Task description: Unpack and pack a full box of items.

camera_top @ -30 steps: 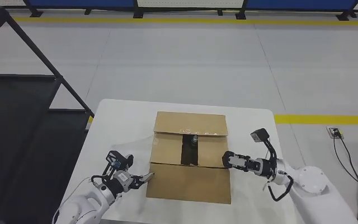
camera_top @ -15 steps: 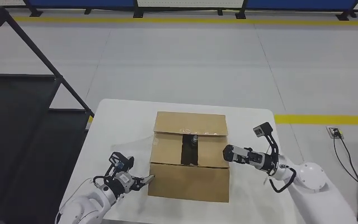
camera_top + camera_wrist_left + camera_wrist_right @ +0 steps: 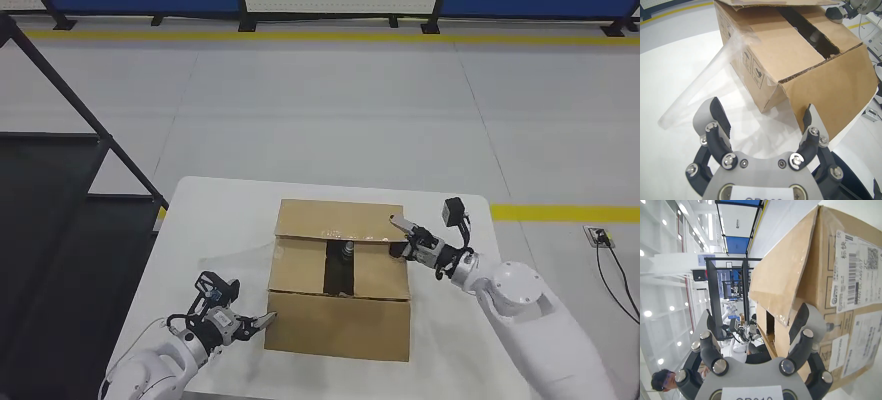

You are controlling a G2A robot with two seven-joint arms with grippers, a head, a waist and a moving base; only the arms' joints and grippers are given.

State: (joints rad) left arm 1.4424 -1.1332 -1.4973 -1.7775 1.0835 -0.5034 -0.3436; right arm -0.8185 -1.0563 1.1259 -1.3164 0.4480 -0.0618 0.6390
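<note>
Right jaws wide around a flap corner of the box (image 3: 340, 325).

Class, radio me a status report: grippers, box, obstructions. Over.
Left gripper open, beside box, near corner. Right gripper open, at a top flap corner. Flaps part-closed, gap between. Loose tape strip trailing off box side.

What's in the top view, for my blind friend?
A cardboard box sits on a white table, top flaps slightly parted. The open left gripper is by one corner, the open right gripper at its top edge.
</note>
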